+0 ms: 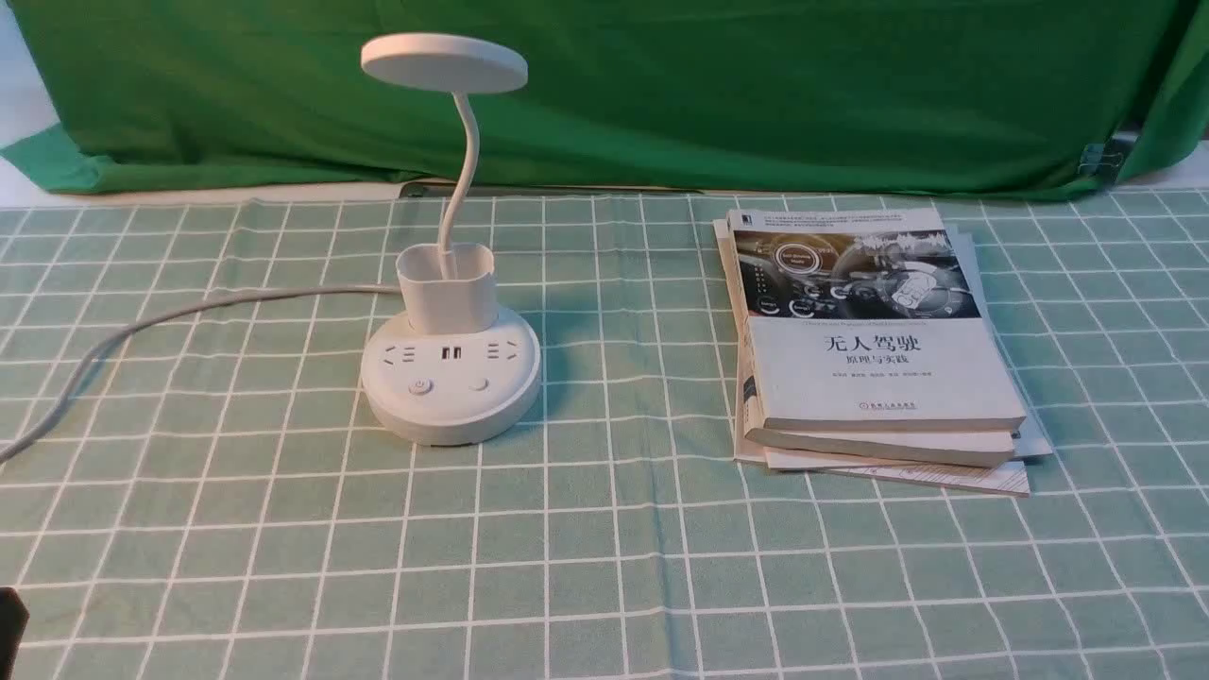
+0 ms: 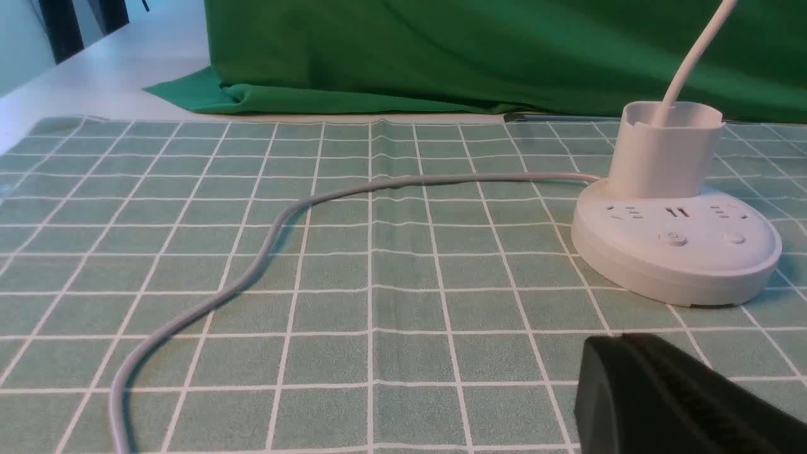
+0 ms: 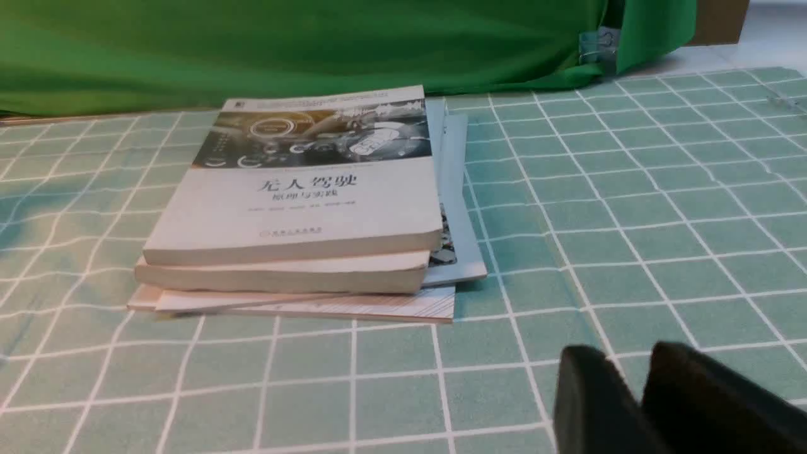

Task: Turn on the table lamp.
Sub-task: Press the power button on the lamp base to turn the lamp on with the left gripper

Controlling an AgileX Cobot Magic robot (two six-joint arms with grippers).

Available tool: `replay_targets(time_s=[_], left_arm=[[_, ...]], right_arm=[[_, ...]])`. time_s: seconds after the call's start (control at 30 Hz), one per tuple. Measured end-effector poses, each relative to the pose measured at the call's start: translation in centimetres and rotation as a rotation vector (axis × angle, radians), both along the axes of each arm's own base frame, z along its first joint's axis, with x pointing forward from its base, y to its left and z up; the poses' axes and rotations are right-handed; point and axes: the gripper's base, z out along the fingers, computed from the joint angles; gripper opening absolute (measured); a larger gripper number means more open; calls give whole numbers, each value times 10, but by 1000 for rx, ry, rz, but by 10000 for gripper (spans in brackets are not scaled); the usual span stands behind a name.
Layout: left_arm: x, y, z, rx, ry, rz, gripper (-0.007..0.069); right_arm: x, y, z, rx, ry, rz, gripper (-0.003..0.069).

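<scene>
From the front view I see the table lamp (image 1: 451, 378) standing upright on the checked cloth (image 1: 604, 567), left of centre. Its two buttons face me, its disc head looks unlit, and its grey cord (image 1: 189, 307) trails off to the left. A stack of books (image 1: 878, 368) lies well apart on the right.

In the left wrist view the lamp's round base sits near the left gripper (image 2: 637, 372), not touching it. I see only one dark mass of the pincer, so I cannot tell whether it is apart or together.

In the right wrist view the right gripper (image 3: 633, 378) shows near the books, its fingers (image 3: 586, 397) partly open and holding nothing.
</scene>
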Motion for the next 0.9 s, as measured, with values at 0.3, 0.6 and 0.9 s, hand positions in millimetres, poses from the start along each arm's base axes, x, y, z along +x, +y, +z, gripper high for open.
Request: replay_targets(time_s=[0.3,0.6,0.9], left_arm=[[0,0,0,0,0,0,3],[0,0,0,0,0,0,3],[0,0,0,11,0,0,3]], right_arm=[[0,0,0,0,0,0,224],[0,0,0,-1,0,0,236],[0,0,0,0,0,0,239]])
